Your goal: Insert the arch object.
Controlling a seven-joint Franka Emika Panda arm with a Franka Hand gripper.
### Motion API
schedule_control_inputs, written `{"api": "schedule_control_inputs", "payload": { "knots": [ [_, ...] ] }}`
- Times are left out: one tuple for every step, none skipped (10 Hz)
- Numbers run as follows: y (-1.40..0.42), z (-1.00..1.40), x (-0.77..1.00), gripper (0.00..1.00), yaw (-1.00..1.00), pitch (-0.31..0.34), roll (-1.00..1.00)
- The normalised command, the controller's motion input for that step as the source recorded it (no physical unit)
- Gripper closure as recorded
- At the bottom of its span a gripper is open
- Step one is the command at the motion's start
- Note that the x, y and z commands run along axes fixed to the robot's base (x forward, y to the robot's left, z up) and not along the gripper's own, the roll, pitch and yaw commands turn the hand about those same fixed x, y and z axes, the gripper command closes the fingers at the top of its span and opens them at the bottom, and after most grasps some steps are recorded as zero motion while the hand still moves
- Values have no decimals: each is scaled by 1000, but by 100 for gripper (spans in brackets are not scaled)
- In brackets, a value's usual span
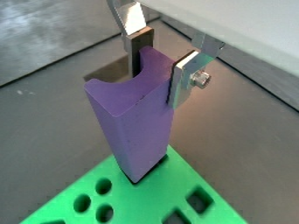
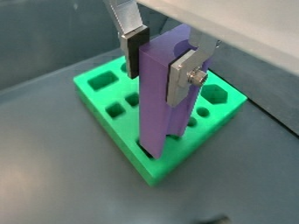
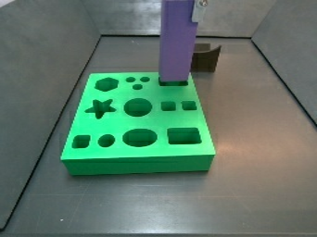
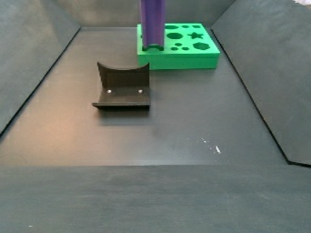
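Observation:
The arch object (image 2: 162,96) is a tall purple bar with a curved notch in its top end (image 1: 135,122). It stands upright with its lower end just above a hole near a corner of the green board (image 2: 117,144). My gripper (image 2: 156,85) is at the bar's top, one finger on the flat back, the other on the grooved side, and looks shut on it; it shows the same way in a wrist view (image 1: 162,83). In both side views the bar (image 3: 177,46) (image 4: 153,18) rises from just above the board (image 3: 136,159) (image 4: 183,62) and runs out of frame at the top, so the gripper is mostly hidden there.
The board has several other shaped holes, among them a star (image 3: 102,108) and a square (image 3: 183,136). The dark fixture (image 4: 122,91) stands on the grey floor apart from the board, and shows behind the bar in a side view (image 3: 207,57). Dark walls enclose the floor.

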Motion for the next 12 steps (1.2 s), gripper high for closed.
{"api": "schedule_control_inputs", "payload": {
  "knots": [
    [-9, 0, 0, 100, -180, 3, 39],
    [23, -31, 0, 100, 0, 0, 16],
    [77, -197, 0, 100, -169, 0, 33],
    [14, -266, 0, 100, -169, -34, -11],
    [0, -277, 49, 100, -326, -36, -61],
    [0, -243, 0, 100, -237, -34, -69],
    [0, -263, 34, 100, -234, -53, -121],
    [0, -274, 106, 100, -283, -61, -144],
    [0, -294, 177, 100, -280, -36, -63],
    [11, -263, 63, 100, -123, -46, -63],
    [11, -286, 0, 100, 0, -116, -56],
    [0, -303, 89, 100, 0, -84, -26]
  ]
}}
